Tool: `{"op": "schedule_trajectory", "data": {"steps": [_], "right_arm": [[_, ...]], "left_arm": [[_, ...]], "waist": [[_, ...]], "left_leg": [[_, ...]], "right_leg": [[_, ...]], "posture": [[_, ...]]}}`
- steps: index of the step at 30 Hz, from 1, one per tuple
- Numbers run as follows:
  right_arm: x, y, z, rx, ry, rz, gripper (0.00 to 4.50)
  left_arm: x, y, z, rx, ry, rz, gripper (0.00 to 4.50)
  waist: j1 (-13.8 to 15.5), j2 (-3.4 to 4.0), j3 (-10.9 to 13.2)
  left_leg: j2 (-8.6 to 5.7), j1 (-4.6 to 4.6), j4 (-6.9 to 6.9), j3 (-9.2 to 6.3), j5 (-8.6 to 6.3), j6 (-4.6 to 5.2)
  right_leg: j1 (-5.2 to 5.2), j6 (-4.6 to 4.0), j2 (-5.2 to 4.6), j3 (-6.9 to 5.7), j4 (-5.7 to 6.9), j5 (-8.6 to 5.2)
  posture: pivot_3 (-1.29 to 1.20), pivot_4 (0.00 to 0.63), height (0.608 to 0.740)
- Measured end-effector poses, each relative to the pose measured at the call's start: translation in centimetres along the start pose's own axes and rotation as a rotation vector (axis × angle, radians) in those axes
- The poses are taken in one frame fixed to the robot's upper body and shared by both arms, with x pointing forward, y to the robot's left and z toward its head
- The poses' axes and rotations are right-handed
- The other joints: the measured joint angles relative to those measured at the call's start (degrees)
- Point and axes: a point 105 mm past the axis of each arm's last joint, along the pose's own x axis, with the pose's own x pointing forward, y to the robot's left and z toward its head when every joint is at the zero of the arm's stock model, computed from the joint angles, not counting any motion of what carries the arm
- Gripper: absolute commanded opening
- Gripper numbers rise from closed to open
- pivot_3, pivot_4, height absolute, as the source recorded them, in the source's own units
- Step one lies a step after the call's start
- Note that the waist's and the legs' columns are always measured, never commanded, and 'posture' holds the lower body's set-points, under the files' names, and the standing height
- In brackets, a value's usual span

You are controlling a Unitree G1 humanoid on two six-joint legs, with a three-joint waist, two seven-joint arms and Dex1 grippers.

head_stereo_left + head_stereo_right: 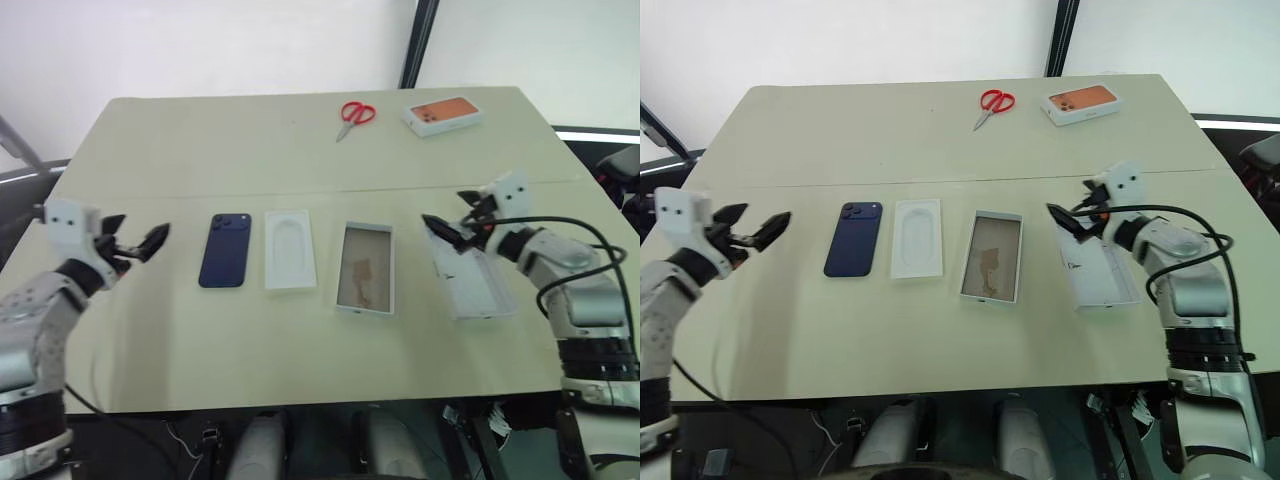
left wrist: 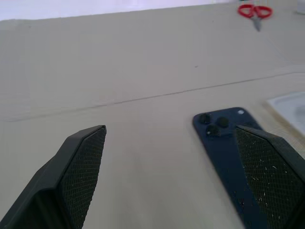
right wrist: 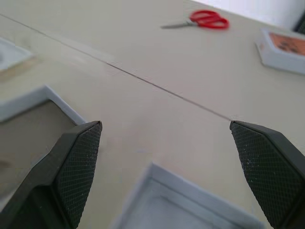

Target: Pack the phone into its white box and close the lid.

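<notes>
Phone [image 1: 224,250] lay flat on the table [image 1: 300,150], glossy back up, camera cluster at the far corner, just left of the flat white insert [image 1: 290,249]. Not yet in the white box [image 1: 365,268], which sat open on the insert's other side, tan floor bare, nothing inside. Lid [image 1: 470,282] lay further right, plain white inside facing up, apart from the box.

Left gripper [image 1: 136,243] hovered off the phone's left side, fingers spread wide, gripping nothing; in the left wrist view, phone [image 2: 228,157] seen lying ahead between the tips. Right gripper [image 1: 452,232] hung over the lid's far end, fingers equally wide apart, also holding nothing; contact with the lid not clear.

Far back on the table, red scissors [image 1: 354,116] and the orange-topped box [image 1: 442,115], well away from the action.

Judged as barely begun: phone to lift and seat in the tray, then lid to turn over and press down. All of it left.
</notes>
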Motion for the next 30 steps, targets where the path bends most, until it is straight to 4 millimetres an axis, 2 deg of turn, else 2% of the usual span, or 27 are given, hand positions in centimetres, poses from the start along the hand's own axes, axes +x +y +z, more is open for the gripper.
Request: {"op": "schedule_trajectory", "data": {"steps": [3,7,10,15,19,25,30], "right_arm": [[0.9,2.2,1.0,-0.021,-0.028,0.067,4.5],[1.5,4.5,2.0,-0.048,-0.053,0.137,4.5],[1.4,5.3,2.5,-0.061,-0.071,0.154,4.5],[1.3,6.0,1.7,-0.043,-0.047,0.162,4.5],[1.3,6.4,1.7,-0.048,-0.044,0.172,4.5],[1.1,6.2,1.5,-0.048,-0.03,0.166,4.5],[1.0,6.2,1.3,-0.047,-0.021,0.165,4.5]], "left_arm": [[0.9,-3.0,-0.2,-0.046,0.013,-0.083,4.44],[1.5,-5.9,0.4,-0.1,0.034,-0.175,4.44],[2.5,-7.4,0.2,-0.187,0.085,-0.169,4.44],[3.6,-10.2,-1.5,-0.253,0.274,-0.171,4.44],[4.6,-14.3,-1.5,-0.369,0.371,-0.277,4.44],[4.8,-15.1,-2.8,-0.44,0.5,-0.23,4.44],[5.0,-14.2,-3.2,-0.425,0.517,-0.157,4.44]], "waist": [[0.0,0.0,0.0],[0.0,0.0,0.0],[0.3,-0.02,0.0],[0.0,-0.03,0.0],[0.1,-0.04,0.0],[-0.1,-0.04,0.0],[0.1,-0.04,0.0]], "left_leg": [[-0.01,0.0,0.01,-0.02,0.0,-0.01],[-0.02,0.0,0.02,-0.02,0.01,-0.01],[-0.04,0.0,0.09,-0.09,0.01,-0.01],[-0.06,0.01,0.18,-0.1,0.0,0.0],[-0.08,-0.01,0.29,-0.1,0.01,-0.01],[-0.13,0.0,0.28,-0.09,0.06,-0.11],[-0.14,-0.01,0.28,-0.09,0.11,-0.2]], "right_leg": [[0.0,0.0,0.0,0.0,0.02,0.0],[0.01,0.0,0.01,0.0,0.02,0.0],[0.07,0.0,0.02,-0.04,0.03,0.0],[0.09,0.01,0.07,-0.04,0.06,0.0],[0.13,0.02,0.08,-0.05,0.07,-0.01],[0.1,0.02,0.16,-0.04,0.08,-0.01],[0.1,0.01,0.15,-0.04,0.07,-0.01]], "posture": [[0.0,0.15,0.74],[0.0,0.15,0.74],[0.0,0.15,0.74],[0.0,0.15,0.74],[0.0,0.15,0.74],[0.0,0.15,0.74],[0.0,0.15,0.74]]}}
